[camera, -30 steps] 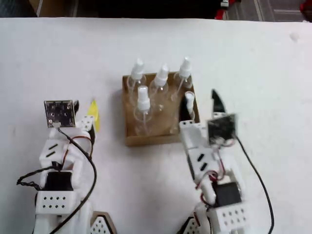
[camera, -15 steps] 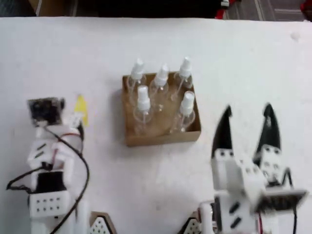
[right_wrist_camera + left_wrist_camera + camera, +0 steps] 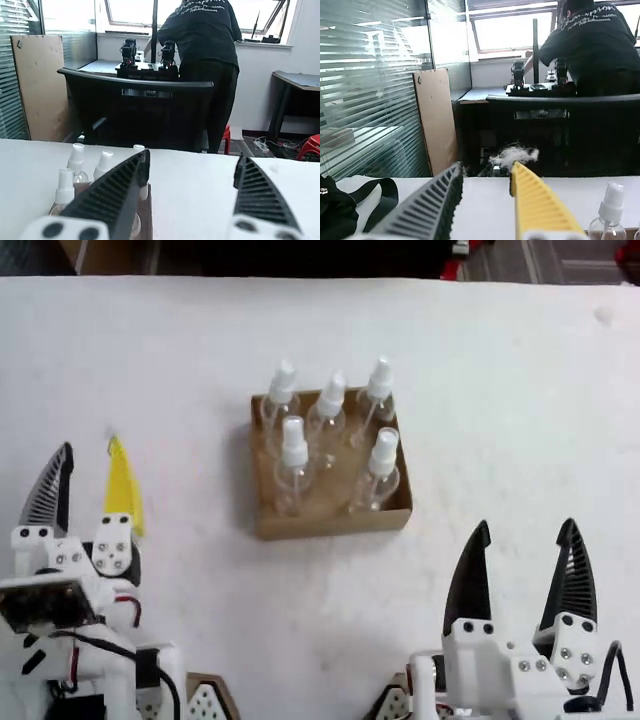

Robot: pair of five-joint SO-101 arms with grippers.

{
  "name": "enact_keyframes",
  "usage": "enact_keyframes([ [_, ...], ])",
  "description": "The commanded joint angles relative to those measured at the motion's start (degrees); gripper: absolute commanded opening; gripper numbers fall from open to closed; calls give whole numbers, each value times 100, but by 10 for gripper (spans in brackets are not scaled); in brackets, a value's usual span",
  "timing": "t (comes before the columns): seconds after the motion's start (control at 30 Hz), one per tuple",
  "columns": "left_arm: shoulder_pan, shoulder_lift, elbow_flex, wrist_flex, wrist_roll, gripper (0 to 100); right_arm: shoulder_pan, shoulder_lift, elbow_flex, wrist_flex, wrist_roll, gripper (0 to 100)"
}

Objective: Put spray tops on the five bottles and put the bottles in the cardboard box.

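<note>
The left gripper (image 3: 90,448) sits near the table's front edge, at about 8 o'clock from the cardboard box (image 3: 330,526). Its dark finger and yellow finger are spread apart with nothing between them and touch nothing; its own wrist view shows the same gap (image 3: 486,172). The right gripper (image 3: 527,530) is at about 5 o'clock from the box, its two black fingers also held wide apart and empty, as its wrist view confirms (image 3: 194,160). Both grippers are well apart from the box, with bare white table (image 3: 500,390) between. The box lies at the middle of the table and holds all five bottles (image 3: 290,490) upright, three in the far row and two in the near row, each with a white spray top (image 3: 293,440) on it. In the left wrist view a black bag (image 3: 337,212) with a strap rests on the table at the arm's outer side. A second ago the right gripper was at the box's 3 o'clock edge beside the near-right bottle, and the left arm reached forward close to the box's 9 o'clock side; both have since drawn back toward the front edge, and the bottles have not moved.
</note>
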Motion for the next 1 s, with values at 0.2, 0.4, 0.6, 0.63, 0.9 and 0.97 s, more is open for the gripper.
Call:
enact_keyframes([
  [0.2, 180, -40, 598, 888, -308, 150, 31, -22, -132, 954, -35, 246],
  [0.4, 198, -40, 1644, 1284, -308, 150, 31, -22, -114, 1815, -62, 247],
  [0.6, 189, -40, 2110, 1635, -264, 148, 66, 4, 976, 1754, -88, 246],
  [0.63, 198, -40, 2084, 1811, -264, 148, 66, -4, 1169, 1525, -88, 245],
  [0.9, 189, -40, 2040, 2374, -264, 150, 40, -13, 3895, -101, -44, 248],
  [0.97, 198, -40, 2382, 2136, -290, 150, 57, -13, 4677, -760, -44, 248],
])
